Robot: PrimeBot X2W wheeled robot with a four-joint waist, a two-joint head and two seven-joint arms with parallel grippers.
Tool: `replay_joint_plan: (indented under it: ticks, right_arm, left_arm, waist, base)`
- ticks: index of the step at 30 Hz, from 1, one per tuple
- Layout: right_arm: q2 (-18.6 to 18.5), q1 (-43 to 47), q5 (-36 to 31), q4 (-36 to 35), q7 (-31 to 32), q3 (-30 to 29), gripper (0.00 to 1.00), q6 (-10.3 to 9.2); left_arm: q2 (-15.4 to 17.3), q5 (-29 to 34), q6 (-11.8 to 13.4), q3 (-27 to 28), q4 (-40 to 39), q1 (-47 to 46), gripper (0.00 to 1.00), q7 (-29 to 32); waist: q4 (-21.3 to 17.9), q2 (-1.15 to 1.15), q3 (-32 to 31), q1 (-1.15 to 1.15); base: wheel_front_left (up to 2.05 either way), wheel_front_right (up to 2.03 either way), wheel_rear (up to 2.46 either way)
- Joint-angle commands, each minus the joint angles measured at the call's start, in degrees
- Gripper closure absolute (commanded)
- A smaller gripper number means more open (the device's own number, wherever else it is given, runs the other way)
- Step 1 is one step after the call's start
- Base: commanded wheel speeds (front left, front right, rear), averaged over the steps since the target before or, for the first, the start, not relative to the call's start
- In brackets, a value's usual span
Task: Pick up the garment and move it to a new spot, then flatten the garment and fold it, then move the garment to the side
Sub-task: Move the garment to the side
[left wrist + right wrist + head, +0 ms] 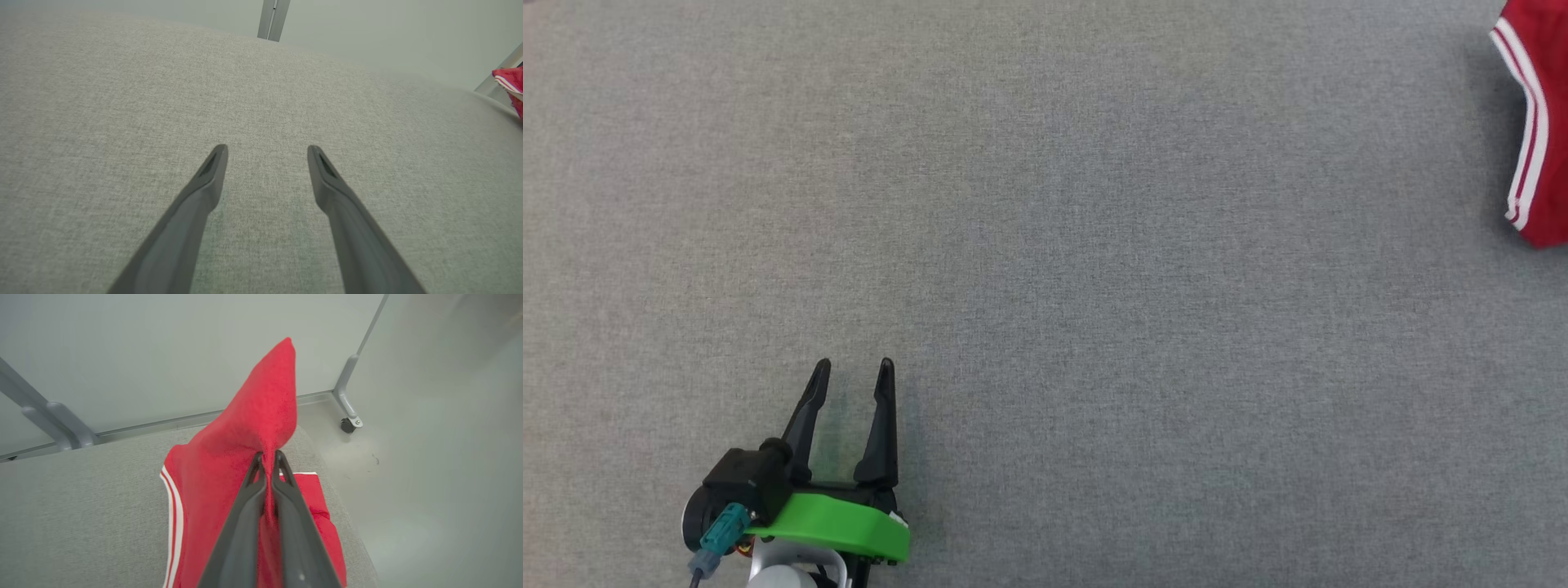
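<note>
One left gripper (855, 365), lower left of the head view: two long dark fingers spread wide with nothing between them, green collar (841, 523) behind, poised over bare cloth; its own wrist view gives the same splayed fingers above the grey weave. One work surface (1094, 245): flat, covered in grey woven fabric, running across the whole head view. One garment (1543, 122): red, white striping along one edge, at the far right border of the head view, cut off by the frame and well apart from the left gripper. One right gripper (269, 454), in its own wrist view: fingers pressed together on a fold of the garment, red cloth pinched between the tips and standing up in a peak beyond them, the rest draping down onto the surface's corner, striped edge to the left. Beyond: pale panel (163, 343), grey frame leg (61, 420), one caster (348, 424) on the floor at right.
</note>
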Motion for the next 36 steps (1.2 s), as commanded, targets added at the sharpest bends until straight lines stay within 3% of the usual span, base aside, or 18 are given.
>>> replay_joint_plan:
  ticks: [1, 8, 15, 23, 28, 33, 36]
  right_arm:
    - [-1.8, 0.5, -3.2, 0.8, -2.0, -1.1, 0.00, -0.04]
    - [-2.2, 3.3, -17.2, 3.7, -10.4, -2.8, 0.00, -0.06]
    - [1.9, 10.4, -19.8, -1.5, -27.7, -2.0, 0.00, -0.05]
    - [13.2, 31.3, -21.4, -10.1, -44.2, -1.6, 0.00, -0.06]
    - [21.3, 43.0, -23.2, -15.7, -46.0, -1.1, 0.00, -0.06]
    - [29.5, 51.6, -23.9, -22.2, -45.9, -0.3, 0.00, -0.06]
    - [32.2, 54.6, -25.1, -23.6, -46.0, 1.5, 0.00, -0.06]
  left_arm:
    - [0.1, 0.3, -0.2, 0.5, 0.1, -0.7, 0.00, -0.1]
    - [0.1, -0.5, -0.1, 1.1, 0.0, -0.9, 0.00, -0.1]
    - [0.1, -1.8, 1.1, 2.7, -0.2, 1.8, 0.00, -0.1]
    - [0.1, -2.9, 2.6, 6.4, -0.6, 8.7, 0.00, -0.1]
    - [0.1, -0.9, 4.1, 8.4, -0.4, 10.6, 0.00, -0.1]
    - [0.1, 0.7, 3.1, 9.3, 0.6, 10.2, 0.00, -0.1]
    - [0.1, 1.1, 3.0, 9.8, 1.7, 9.7, 0.00, -0.1]
  waist:
    - [-0.3, 0.00, 0.5, -0.01]
    - [-1.5, 0.00, -0.7, -0.01]
    - [-1.8, 0.00, -6.2, -0.01]
    - [-1.6, 0.00, -17.7, -0.01]
    - [-1.2, 0.00, -20.7, -0.01]
    - [-0.5, 0.00, -21.3, -0.01]
    - [-0.6, 0.00, -21.4, -0.01]
  base:
    - [0.00, 0.00, 0.00]
    - [0.00, 0.00, 0.00]
    - [0.00, 0.00, 0.00]
    - [0.00, 0.00, 0.00]
    - [0.00, 0.00, 0.00]
    - [0.00, 0.00, 0.00]
    - [0.00, 0.00, 0.00]
